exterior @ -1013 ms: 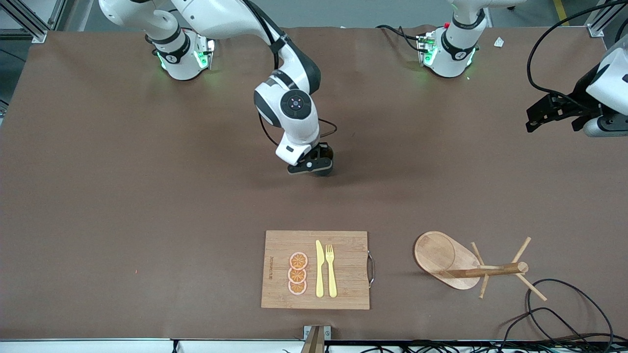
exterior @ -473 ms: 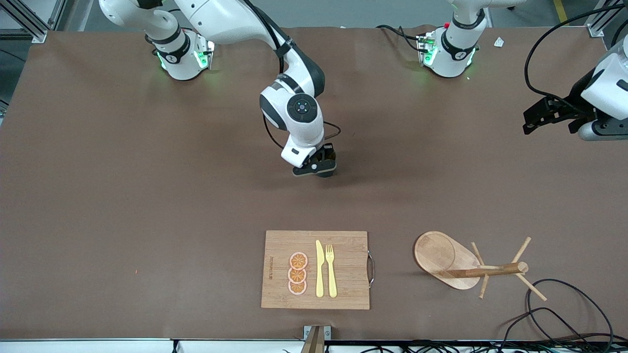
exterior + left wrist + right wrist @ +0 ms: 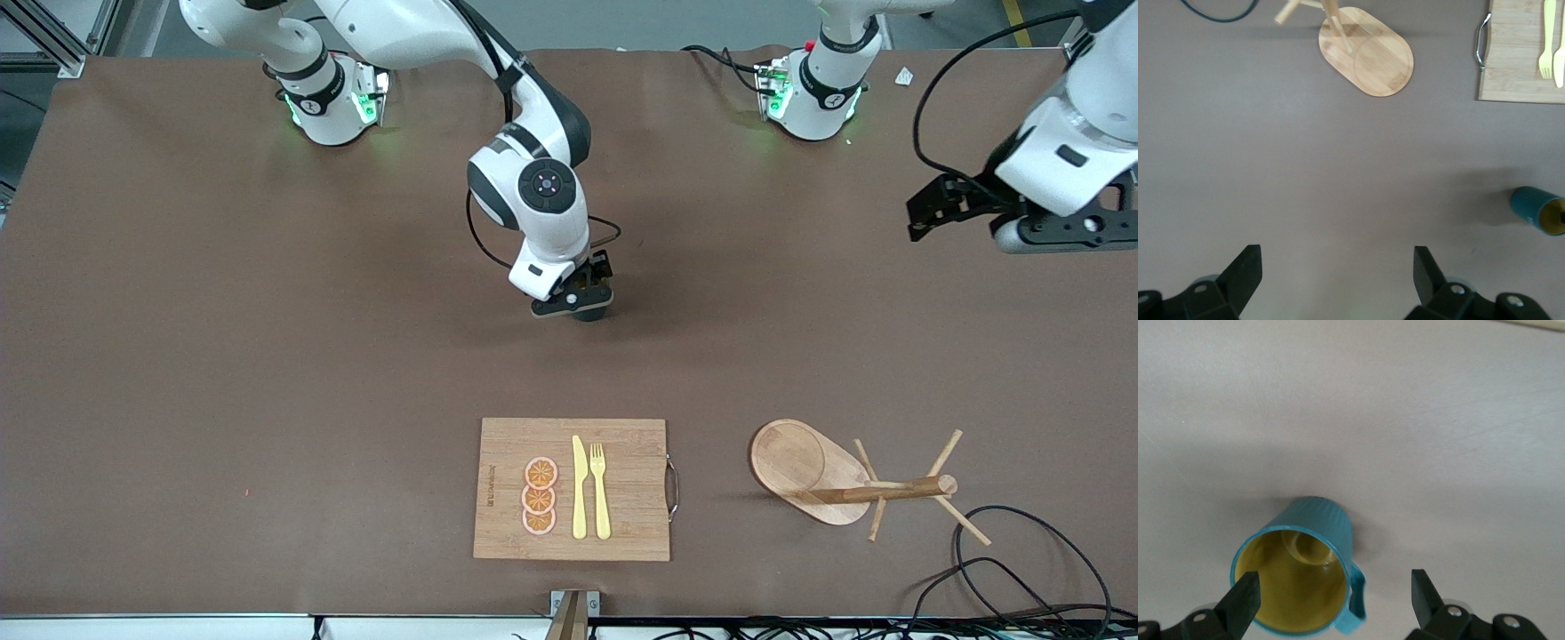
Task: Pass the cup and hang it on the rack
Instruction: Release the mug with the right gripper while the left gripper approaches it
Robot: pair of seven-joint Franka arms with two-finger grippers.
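The teal cup (image 3: 1301, 577) stands upright on the brown table, its yellow inside facing up and its loop handle (image 3: 1357, 600) to one side. My right gripper (image 3: 1331, 597) is open just above it, with the rim and handle between the fingertips. In the front view the right gripper (image 3: 574, 307) hides most of the cup mid-table. The cup also shows in the left wrist view (image 3: 1535, 208). The wooden rack (image 3: 805, 467) stands near the front edge, toward the left arm's end, and it shows in the left wrist view (image 3: 1368, 50) too. My left gripper (image 3: 1336, 273) is open and empty, high over bare table (image 3: 1058, 233).
A bamboo cutting board (image 3: 622, 444) with orange slices, a yellow knife and a fork lies near the front edge, beside the rack. Black cables (image 3: 1022, 551) loop on the table next to the rack at the left arm's end.
My right gripper has opened and risen slightly, staying low over the cup. My left arm has swung inward toward the table's middle.
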